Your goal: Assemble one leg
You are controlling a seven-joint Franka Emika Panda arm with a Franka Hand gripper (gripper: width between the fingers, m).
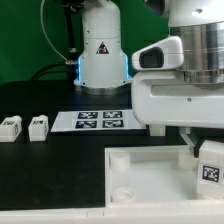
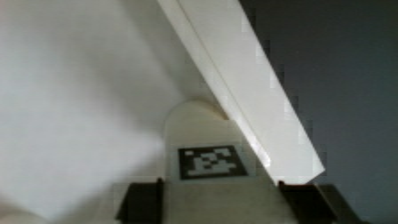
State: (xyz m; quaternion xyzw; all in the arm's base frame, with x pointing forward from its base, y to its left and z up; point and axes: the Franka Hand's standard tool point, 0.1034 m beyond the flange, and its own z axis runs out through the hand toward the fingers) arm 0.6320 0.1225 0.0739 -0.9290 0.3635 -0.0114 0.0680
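My gripper (image 1: pixel 204 154) is shut on a leg (image 1: pixel 210 168), a small white post with a black-and-white tag on its face. It holds the leg over the far right part of the large white tray (image 1: pixel 150 180). In the wrist view the leg (image 2: pixel 210 150) sits between my two dark fingers (image 2: pixel 146 203), with my gripper (image 2: pixel 222 203) closed against its sides. The tray's raised rim (image 2: pixel 240 80) runs diagonally just beside the leg's tip. Whether the leg touches the tray cannot be told.
Two more legs (image 1: pixel 10 127) (image 1: pixel 38 126) stand on the black table at the exterior view's left. The marker board (image 1: pixel 92 120) lies behind the tray, before the robot base (image 1: pixel 100 55). The tray has a round socket (image 1: pixel 125 194) near its left corner.
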